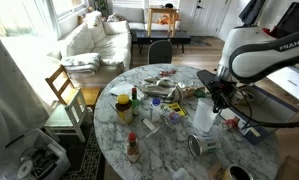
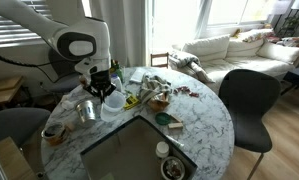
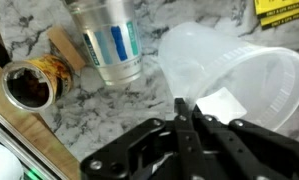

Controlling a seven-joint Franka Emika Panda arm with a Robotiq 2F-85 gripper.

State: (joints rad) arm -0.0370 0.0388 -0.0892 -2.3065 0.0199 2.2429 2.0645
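Observation:
My gripper point(image 3: 185, 110) is shut, with its fingertips pinched on the rim of a clear plastic cup point(image 3: 239, 75) that bears a white label. The cup is tilted over the round marble table point(image 1: 164, 155). In both exterior views the gripper point(image 1: 218, 95) point(image 2: 102, 85) sits just above the cup point(image 1: 202, 118) point(image 2: 111, 101) in from the table's edge. A metal can with a blue and white label point(image 3: 109, 45) lies just beside the cup. An open tin with brown contents point(image 3: 29, 85) and a small wooden block point(image 3: 64, 48) lie beside it.
The table is cluttered: a yellow jar point(image 1: 123, 106), a red-capped bottle point(image 1: 132, 148), an open can point(image 1: 196, 146), packets and wrappers point(image 1: 161, 92). A dark tray point(image 2: 139, 150) and a bowl point(image 2: 172, 168) sit near the front. A black chair point(image 2: 251, 100), a wooden chair point(image 1: 64, 90) and a sofa point(image 1: 94, 40) stand around.

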